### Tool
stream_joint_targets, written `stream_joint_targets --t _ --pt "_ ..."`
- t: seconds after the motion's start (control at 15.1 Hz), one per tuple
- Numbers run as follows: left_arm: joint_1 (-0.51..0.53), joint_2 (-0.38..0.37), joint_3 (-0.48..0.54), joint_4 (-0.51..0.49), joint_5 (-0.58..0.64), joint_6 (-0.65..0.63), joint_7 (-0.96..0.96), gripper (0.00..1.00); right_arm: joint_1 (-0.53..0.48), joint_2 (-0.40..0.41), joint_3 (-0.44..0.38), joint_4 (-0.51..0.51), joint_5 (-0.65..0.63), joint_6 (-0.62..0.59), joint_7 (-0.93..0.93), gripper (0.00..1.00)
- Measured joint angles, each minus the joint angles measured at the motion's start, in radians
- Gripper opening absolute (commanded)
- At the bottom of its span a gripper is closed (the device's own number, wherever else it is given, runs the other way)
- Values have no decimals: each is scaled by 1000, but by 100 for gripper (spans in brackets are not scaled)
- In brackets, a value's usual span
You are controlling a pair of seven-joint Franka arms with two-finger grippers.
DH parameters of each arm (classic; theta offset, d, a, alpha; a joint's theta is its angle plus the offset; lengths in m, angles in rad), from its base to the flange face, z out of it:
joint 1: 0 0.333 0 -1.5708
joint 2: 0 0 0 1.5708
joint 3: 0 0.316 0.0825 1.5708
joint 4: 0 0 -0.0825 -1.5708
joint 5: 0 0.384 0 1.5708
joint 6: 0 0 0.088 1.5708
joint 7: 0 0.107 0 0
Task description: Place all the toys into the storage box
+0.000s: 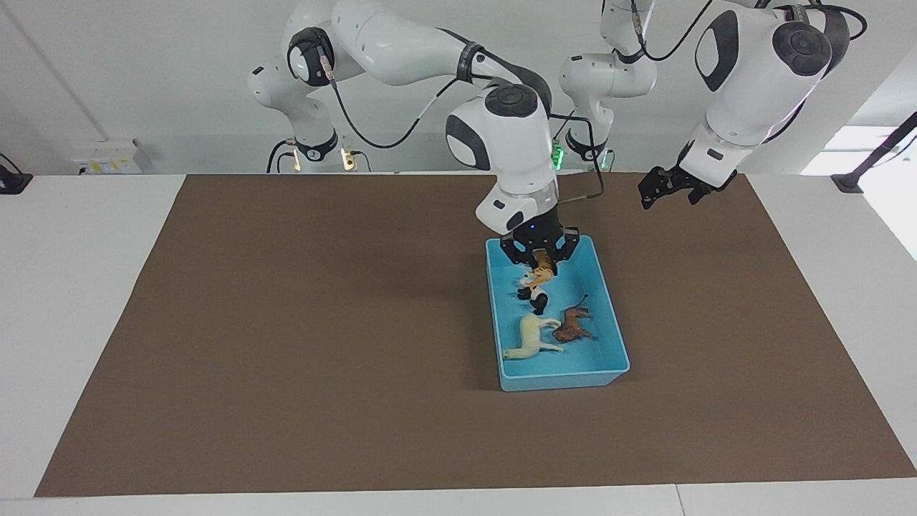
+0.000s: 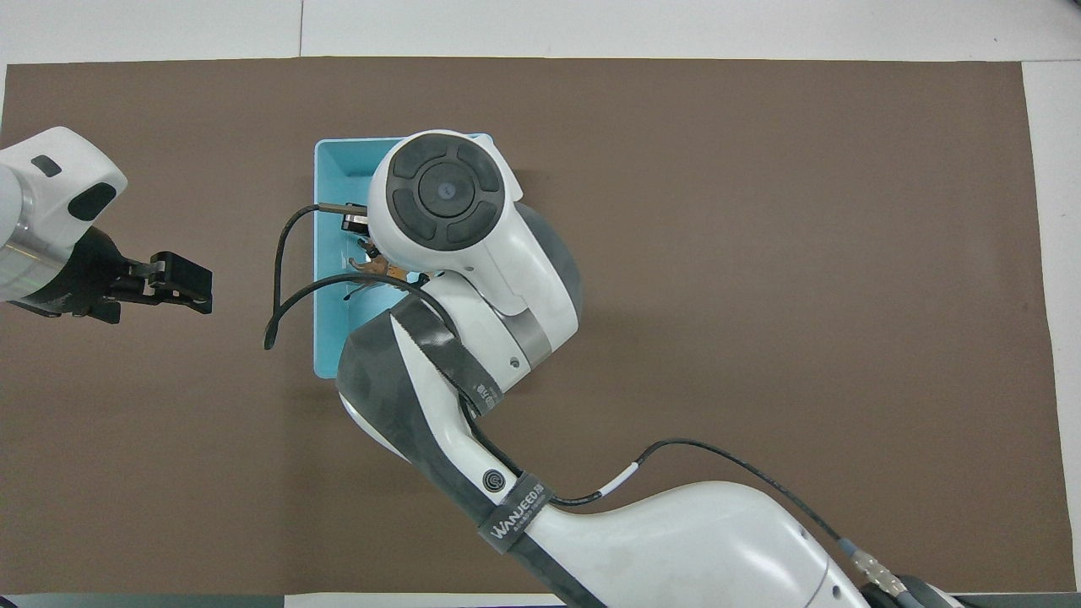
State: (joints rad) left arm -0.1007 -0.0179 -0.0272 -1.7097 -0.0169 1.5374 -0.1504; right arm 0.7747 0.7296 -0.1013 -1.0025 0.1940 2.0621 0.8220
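Look at your right gripper [image 1: 540, 252]: it hangs low over the storage box [image 1: 605, 287], at the end of the box nearer the robots, and its fingers are pinching the tiger [image 1: 542, 265], which dangles head-down between them. Right under the tiger sits the panda [image 1: 535, 290], on the box floor and just about touching the tiger's lower end; you cannot tell for sure whether they meet. Farther from the robots in the same box, the horse [image 1: 531, 337] lies on its side, and the lion [image 1: 573, 326] rests just beside it, toward the left arm's end of the surface. From overhead, your right arm covers most of the storage box [image 2: 331, 181], so only a sliver of a brown toy peeks out by the wrist. Your left gripper [image 1: 666, 188] waits in the air over the brown mat [image 1: 286, 322], off the box's side toward the left arm's end of the surface, and its fingers are spread with nothing between them; see it overhead too, left gripper [image 2: 181, 283]
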Motion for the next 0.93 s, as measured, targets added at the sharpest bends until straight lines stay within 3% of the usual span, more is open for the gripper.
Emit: stream_joint_targets --t 0.07,0.13,0.27,0.46,0.66,0.93 --pt "0 0 0 0 0 1 1 100 10 11 0 -31 0 52 0 94" --pt "0 0 0 0 0 1 2 100 15 19 0 -60 1 84 1 100" --pt "0 0 0 1 0 6 3 100 17 23 -1 -83 1 72 28 100" --pt "0 0 0 1 0 27 4 100 13 -3 -18 -56 1 -47 103 100" --pt "0 0 1 1 0 31 4 100 -15 -126 -85 -25 -3 -199 83 100" --pt "3 -1 3 2 0 33 4 100 -233 -329 -128 -43 -7 -352 -332 100"
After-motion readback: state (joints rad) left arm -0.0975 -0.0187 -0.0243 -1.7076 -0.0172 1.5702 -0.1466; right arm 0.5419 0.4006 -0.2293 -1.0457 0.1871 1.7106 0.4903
